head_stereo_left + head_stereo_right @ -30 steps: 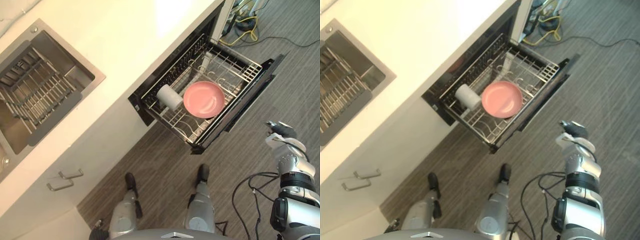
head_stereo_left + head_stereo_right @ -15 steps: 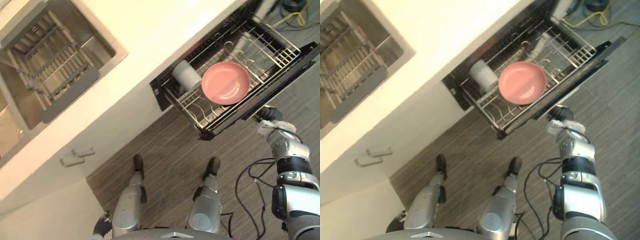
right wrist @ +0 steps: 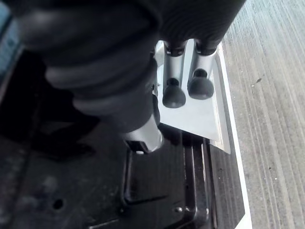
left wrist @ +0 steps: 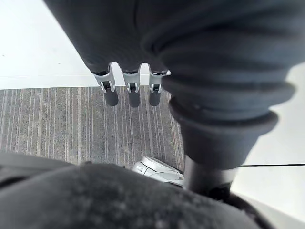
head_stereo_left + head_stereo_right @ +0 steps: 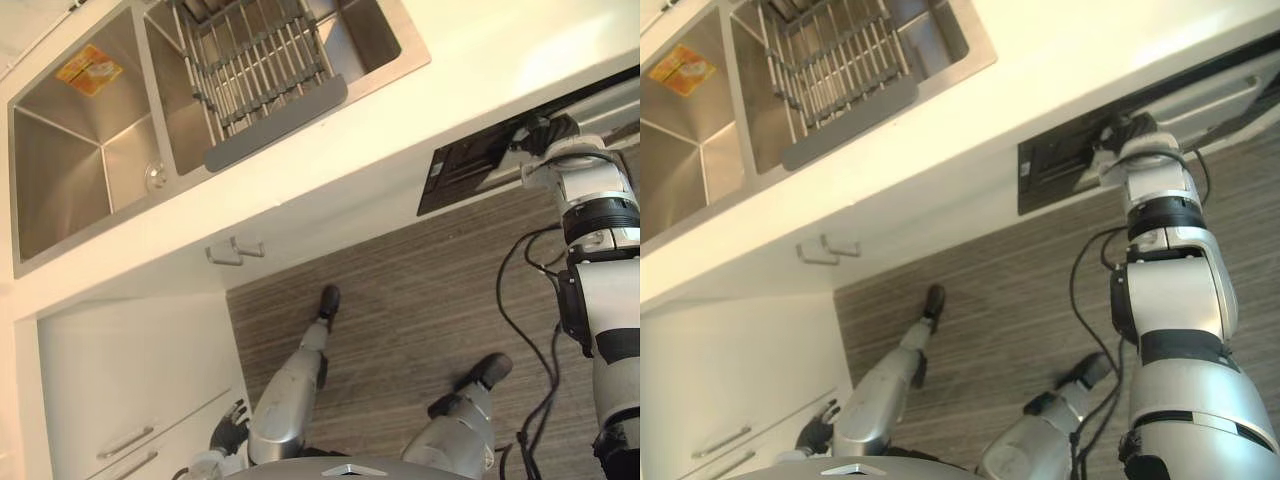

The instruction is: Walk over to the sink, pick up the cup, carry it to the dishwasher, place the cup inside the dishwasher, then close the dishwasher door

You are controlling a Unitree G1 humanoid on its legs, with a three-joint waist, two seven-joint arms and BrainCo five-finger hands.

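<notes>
The dishwasher's dark front sits almost flush under the white counter, with only a dark strip of it showing. My right hand rests against that front; in the right wrist view its fingers are curled, with the tips on a pale panel beside the black door edge. The cup and the rack lie hidden behind the door. My left hand hangs low by the white cabinet, holding nothing, its fingers straight above the striped floor.
A steel double sink is set in the counter to the left, with a wire rack over one basin and a yellow sticker in the other. Cabinet handles stick out below. White cabinets stand at my left.
The camera has swung left towards the sink. The pulled-out dishwasher rack with the white cup and pink plate has gone in under the counter, and my right hand has come up against its front.
</notes>
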